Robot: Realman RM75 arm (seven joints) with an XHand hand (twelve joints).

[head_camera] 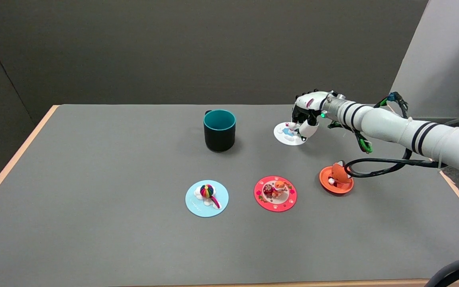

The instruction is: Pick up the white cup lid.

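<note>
We find the right hand [306, 115] set down over the round white cup lid [287, 135] at the grey worktop's [114, 167] far right; fingers touch its small knob (whether clenched, we cannot tell). Grasping step; next, secure pinch, then lift

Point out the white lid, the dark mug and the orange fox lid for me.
white lid [283, 134]: head view, on its bare left rim beside the hand.
mug [219, 137]: head view, on its dark outer wall.
orange fox lid [340, 174]: head view, on the fox figure on top.
</note>
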